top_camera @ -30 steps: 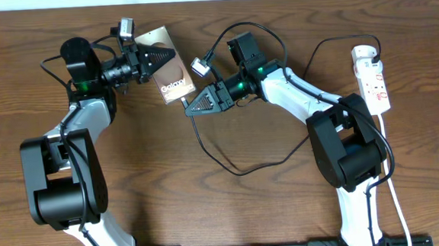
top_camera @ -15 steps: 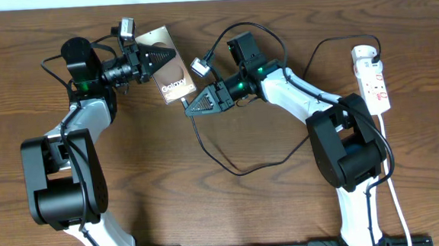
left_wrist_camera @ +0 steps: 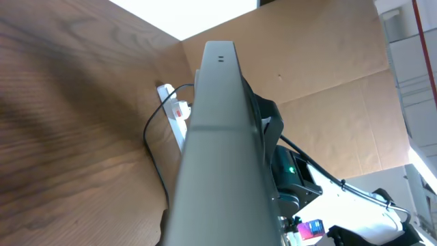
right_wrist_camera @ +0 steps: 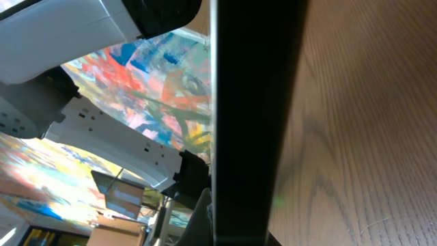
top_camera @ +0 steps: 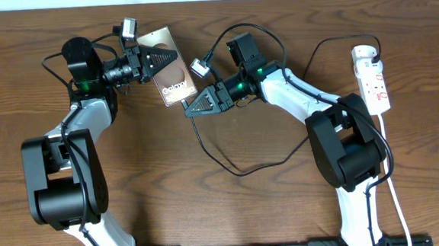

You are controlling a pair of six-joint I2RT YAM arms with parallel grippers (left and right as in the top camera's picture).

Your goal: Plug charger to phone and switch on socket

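Got the phone [top_camera: 174, 86] pinched tight in the left gripper [top_camera: 171, 59], over on the far side of the table [top_camera: 210, 215], left of centre, lettered end pointing at the right gripper [top_camera: 190, 108]. It's lifted, not resting on the wood. Looks clamped shut on that side too, on the plug end of the charger [top_camera: 238, 173], just beside the phone's near corner, maybe touching, hard to call from above. Can't make out the plug tip or the port in either wrist view, so only guessing on alignment. Biggest worry: pushing in slightly off-angle and jamming the tip against the phone's edge instead of seating it, then shoving the phone crooked in the grip or popping it out altogether. Could also twist such a thin plug between the fingers. Worth watching the slack looping across the table toward the socket [top_camera: 373, 79] as well: easy to snag on the right arm and yank the plug sideways mid-push. And don't forget the switch, well apart at the far right edge. Need to let go before reaching for it, and risk pulling the plug back out by dragging the cable along. Go slow, line up first, push gently.
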